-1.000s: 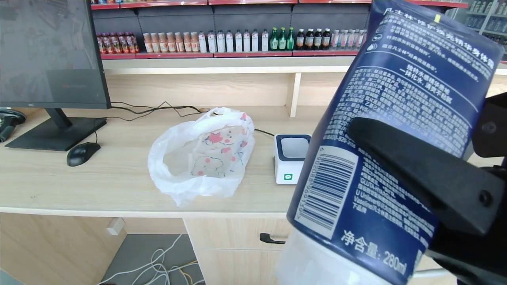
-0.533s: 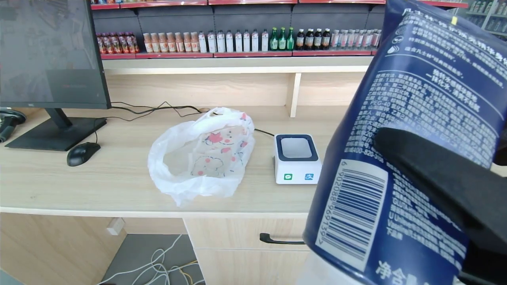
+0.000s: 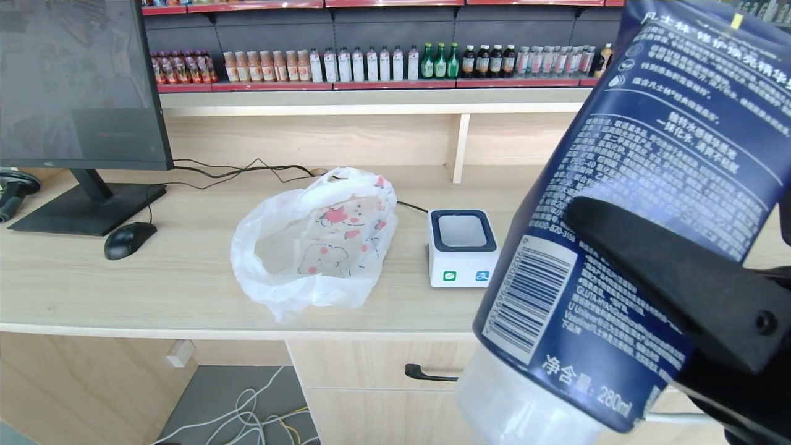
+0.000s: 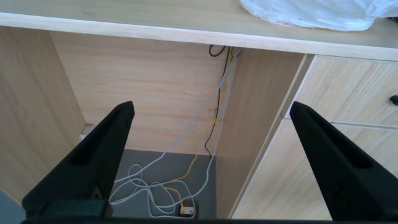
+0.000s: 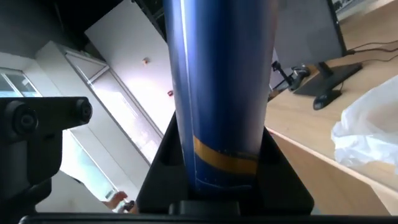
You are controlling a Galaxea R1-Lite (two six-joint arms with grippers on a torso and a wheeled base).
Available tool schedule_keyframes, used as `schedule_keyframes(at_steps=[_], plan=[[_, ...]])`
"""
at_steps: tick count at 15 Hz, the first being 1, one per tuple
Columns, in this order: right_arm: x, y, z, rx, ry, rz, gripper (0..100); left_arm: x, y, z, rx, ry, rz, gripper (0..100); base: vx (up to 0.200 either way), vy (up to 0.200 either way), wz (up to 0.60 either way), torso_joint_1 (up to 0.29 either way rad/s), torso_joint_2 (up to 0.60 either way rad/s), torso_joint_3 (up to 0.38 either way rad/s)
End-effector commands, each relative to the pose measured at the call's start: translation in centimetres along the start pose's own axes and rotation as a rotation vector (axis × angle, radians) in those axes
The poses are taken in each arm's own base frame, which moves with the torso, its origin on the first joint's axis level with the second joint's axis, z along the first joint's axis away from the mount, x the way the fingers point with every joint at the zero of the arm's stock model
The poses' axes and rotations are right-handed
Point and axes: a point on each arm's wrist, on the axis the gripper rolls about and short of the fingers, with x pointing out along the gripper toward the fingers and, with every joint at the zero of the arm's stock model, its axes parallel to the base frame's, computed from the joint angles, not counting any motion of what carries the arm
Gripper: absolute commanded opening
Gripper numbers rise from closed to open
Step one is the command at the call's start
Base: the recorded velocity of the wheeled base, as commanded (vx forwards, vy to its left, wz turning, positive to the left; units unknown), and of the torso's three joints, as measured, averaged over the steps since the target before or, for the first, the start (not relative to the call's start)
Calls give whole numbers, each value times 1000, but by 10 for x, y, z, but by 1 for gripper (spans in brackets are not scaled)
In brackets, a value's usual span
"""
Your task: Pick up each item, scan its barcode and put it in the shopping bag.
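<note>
— Where's the blue tube (image 3: 649,185)?
— Near, at 4 o'clock: my right gripper (image 5: 214,177) clamps it mid-body, barcode clear. Soft, probably slippery; I'd squeeze gently. My left gripper (image 4: 211,155) gapes, empty. Beyond, the scanner (image 3: 462,247); shopping bag (image 3: 315,247) at its 9 o'clock.

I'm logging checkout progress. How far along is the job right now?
Done: the blue tube is picked up, clamped in the right gripper. Something patterned may already lie in the shopping bag. In hand: the tube is held up, off the scanner, barcode facing the head camera. Left: bagging it; whether it was scanned can't be told.
</note>
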Motion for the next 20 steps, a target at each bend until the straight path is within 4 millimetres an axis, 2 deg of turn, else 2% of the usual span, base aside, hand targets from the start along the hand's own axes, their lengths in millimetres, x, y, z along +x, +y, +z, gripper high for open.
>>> schedule_keyframes(at_steps=[1, 3, 8, 10, 12, 15, 16, 20], plan=[[4, -4, 5, -63, -23, -7, 0, 0, 0, 0, -1, -1, 0, 100, 0, 0, 0, 0, 0, 0], [2, -7, 13, -194, -29, -7, 0, 0, 0, 0, -1, -1, 0, 100, 0, 0, 0, 0, 0, 0], [4, -25, 0, -535, 33, -61, 0, 0, 0, 0, -1, -1, 0, 100, 0, 0, 0, 0, 0, 0], [0, -41, -2, -646, 39, -182, 0, 0, 0, 0, -1, -1, 0, 100, 0, 0, 0, 0, 0, 0], [-3, -59, 6, -786, 28, -305, 0, 0, 0, 0, -1, -1, 2, 100, 0, 0, 0, 0, 0, 0], [-9, -74, 2, -880, 88, -359, 0, 0, 0, 0, -1, -1, 0, 100, 0, 0, 0, 0, 0, 0], [-10, -89, 7, -948, 111, -400, 0, 0, 0, 0, -1, -1, 2, 100, 0, 0, 0, 0, 0, 0], [-2, -119, 24, -1103, 132, -387, 0, 0, 0, 0, -1, -1, 0, 100, 0, 0, 0, 0, 0, 0]])
